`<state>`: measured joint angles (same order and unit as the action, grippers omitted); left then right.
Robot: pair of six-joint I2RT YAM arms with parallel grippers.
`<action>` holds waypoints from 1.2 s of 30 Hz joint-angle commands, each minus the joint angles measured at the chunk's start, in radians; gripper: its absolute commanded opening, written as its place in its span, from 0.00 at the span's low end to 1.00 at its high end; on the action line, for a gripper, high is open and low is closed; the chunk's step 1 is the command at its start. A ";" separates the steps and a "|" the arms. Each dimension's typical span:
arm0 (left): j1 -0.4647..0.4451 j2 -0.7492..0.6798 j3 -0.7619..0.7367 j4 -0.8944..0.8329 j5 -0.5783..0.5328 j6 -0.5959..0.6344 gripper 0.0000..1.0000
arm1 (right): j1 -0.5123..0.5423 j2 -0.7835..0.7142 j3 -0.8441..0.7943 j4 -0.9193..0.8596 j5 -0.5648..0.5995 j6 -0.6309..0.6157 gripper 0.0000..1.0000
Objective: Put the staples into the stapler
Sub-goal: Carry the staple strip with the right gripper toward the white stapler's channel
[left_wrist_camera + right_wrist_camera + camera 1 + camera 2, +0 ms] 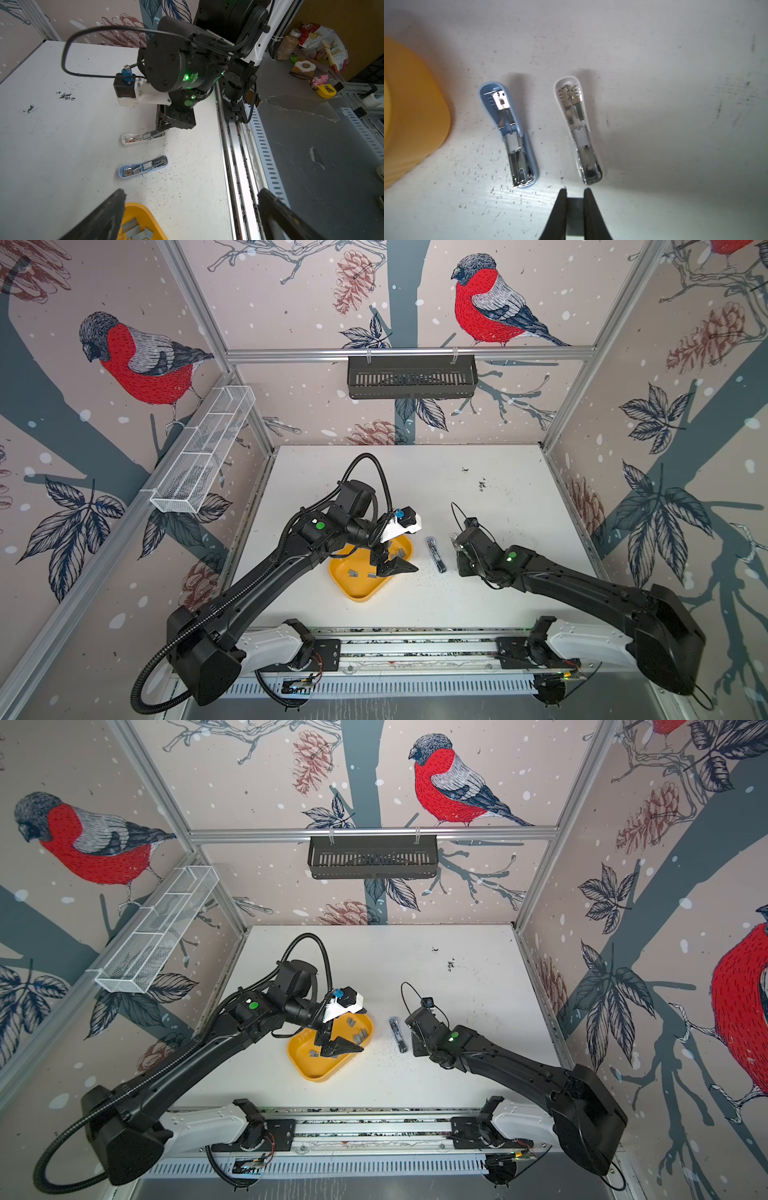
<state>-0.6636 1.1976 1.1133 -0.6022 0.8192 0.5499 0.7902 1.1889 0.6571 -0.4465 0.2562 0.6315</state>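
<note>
- Centrally, in both top views, the yellow tray point(360, 594) lies on the white table point(436, 481), low in the frame and a little left of mid-width.
- Staples point(360, 1036): short grey strips lie loose on the tray floor. Some are near its upper right corner and others toward its left side. In the left wrist view a few more show at the lower edge of the frame.
- Left gripper point(191, 192): the jaws are spread wide, with nothing held between them. In both top views it hangs over the right half of the tray. In the left wrist view one of its fingers point(104, 216) overlaps the tray corner.
- Blue stapler point(508, 135): opened out flat on the table with its metal channel facing up, just right of the tray in both top views.
- White stapler point(579, 137): also opened flat, lying parallel to the blue stapler and just beside it without touching. In both top views the right arm's wrist hides most of it.
- Right gripper point(575, 192): the jaws stand a narrow gap apart with nothing between them. At lower centre of the right wrist view, the tips sit just short of the near end of the white stapler.
- Whether either channel already holds staples cannot be told.
- Dark specks point(482, 484) are scattered over the tabletop.
</note>
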 commanded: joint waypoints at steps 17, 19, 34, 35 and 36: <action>0.001 0.013 0.006 0.011 0.026 0.010 0.99 | -0.138 0.097 -0.004 0.021 -0.025 -0.080 0.14; 0.001 0.013 0.005 0.012 0.028 0.010 0.99 | -0.139 0.107 -0.007 0.028 -0.031 -0.082 0.14; 0.002 0.019 0.007 0.009 0.029 0.011 0.99 | -0.138 0.119 -0.027 0.072 -0.073 -0.099 0.15; 0.001 0.019 0.007 0.009 0.029 0.011 0.99 | -0.138 0.118 -0.028 0.073 -0.074 -0.100 0.15; 0.001 0.022 0.006 0.009 0.029 0.010 0.98 | -0.138 0.118 -0.030 0.076 -0.076 -0.100 0.15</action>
<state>-0.6636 1.2175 1.1133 -0.6022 0.8318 0.5499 0.6518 1.3052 0.6296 -0.3855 0.1902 0.5438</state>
